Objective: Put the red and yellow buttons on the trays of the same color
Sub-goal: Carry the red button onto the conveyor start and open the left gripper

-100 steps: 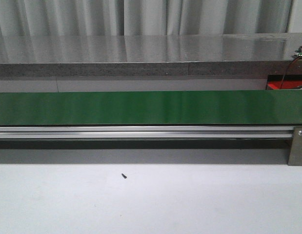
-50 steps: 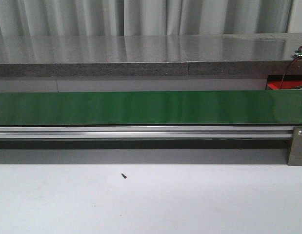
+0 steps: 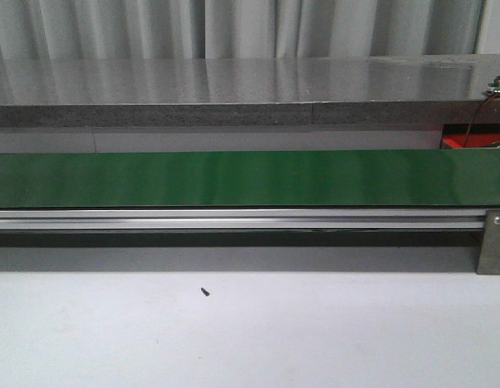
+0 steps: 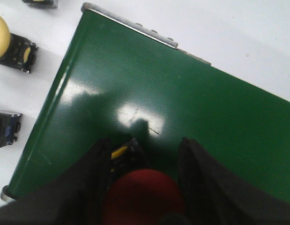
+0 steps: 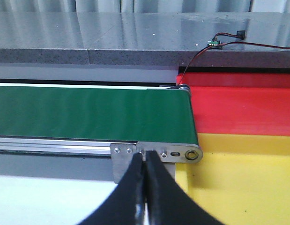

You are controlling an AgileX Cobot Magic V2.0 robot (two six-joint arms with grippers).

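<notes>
In the left wrist view a red button with a black base sits between the fingers of my left gripper, which is shut on it just above the left end of the green belt. A yellow button on a black base lies on the white table beside the belt. In the right wrist view my right gripper is shut and empty, near the belt's right end. The red tray and yellow tray lie just beyond that end. Neither gripper shows in the front view.
The green belt runs across the front view above a metal rail, with a grey stone shelf behind. A small black screw lies on the white table. Another black button base lies beside the belt's left end.
</notes>
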